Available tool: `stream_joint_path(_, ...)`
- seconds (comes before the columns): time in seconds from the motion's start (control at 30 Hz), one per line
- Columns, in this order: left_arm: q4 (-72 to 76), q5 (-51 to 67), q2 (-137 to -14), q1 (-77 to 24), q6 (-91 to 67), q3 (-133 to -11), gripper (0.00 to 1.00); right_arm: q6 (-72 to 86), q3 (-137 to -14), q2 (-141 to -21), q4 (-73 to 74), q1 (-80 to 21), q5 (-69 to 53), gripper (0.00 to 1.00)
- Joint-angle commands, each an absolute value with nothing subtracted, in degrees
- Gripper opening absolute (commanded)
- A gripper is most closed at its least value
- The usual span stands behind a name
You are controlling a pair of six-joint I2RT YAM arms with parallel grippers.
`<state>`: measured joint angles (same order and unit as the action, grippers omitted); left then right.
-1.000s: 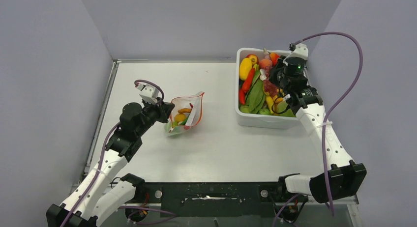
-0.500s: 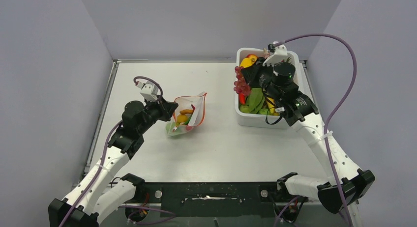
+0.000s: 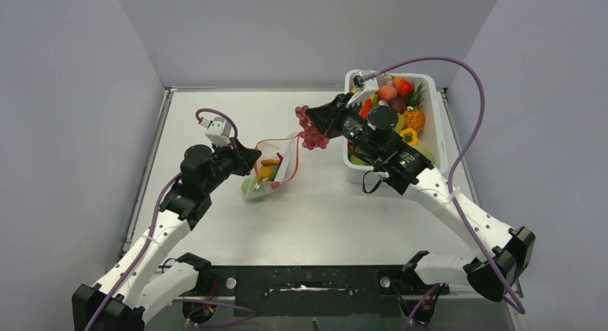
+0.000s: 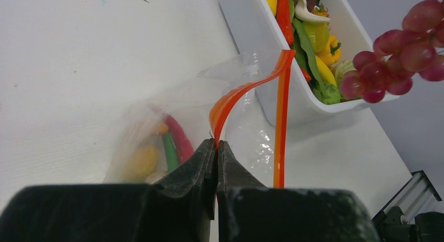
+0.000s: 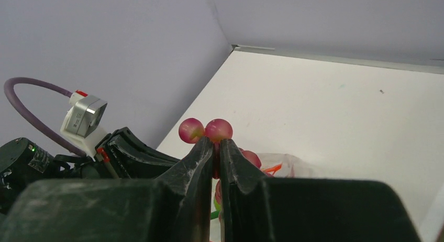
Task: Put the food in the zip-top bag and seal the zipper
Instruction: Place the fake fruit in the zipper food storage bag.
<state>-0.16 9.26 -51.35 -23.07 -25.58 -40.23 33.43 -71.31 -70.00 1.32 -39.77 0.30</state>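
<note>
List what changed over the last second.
The right gripper, shut on the red grapes, lifted them out of the white tub and carried them left, to just beside the open zip-top bag. The left gripper stayed shut on the zipper; the bag and its food stayed put.

Bright, even light; soft shadows; sharp

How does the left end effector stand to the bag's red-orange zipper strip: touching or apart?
Touching. The left wrist view shows the left end effector shut on the zipper strip, with the strip's end pinched between its fingertips.
</note>
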Motion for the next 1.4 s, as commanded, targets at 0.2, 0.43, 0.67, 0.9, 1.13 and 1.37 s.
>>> stream_joint_path(0.2,2.79,10.17,-51.41,-22.43,-27.46,-43.93,0.00,35.56,-71.20,-78.35,-14.37,-50.26,6.80,0.01)
stream_joint_path(0.43,1.72,9.40,-50.21,-22.24,-27.87,-43.67,0.00,37.00,-69.08,-82.94,-18.29,-52.20,7.91,0.01)
stream_joint_path(0.67,1.64,9.67,-50.32,-21.89,-28.53,-43.57,0.00,36.62,-66.38,-85.15,-22.14,-53.46,10.26,0.01)
stream_joint_path(0.9,1.50,9.61,-50.08,-21.71,-28.48,-43.81,0.00,37.35,-64.18,-86.81,-22.41,-53.48,10.37,0.02)
stream_joint_path(1.13,1.93,10.06,-49.69,-21.62,-28.32,-43.31,0.00,37.62,-63.04,-87.13,-20.50,-53.39,10.72,0.03)
stream_joint_path(1.37,2.11,10.18,-49.23,-21.53,-27.33,-43.03,0.00,37.87,-63.97,-88.44,-17.15,-53.35,11.24,0.06)
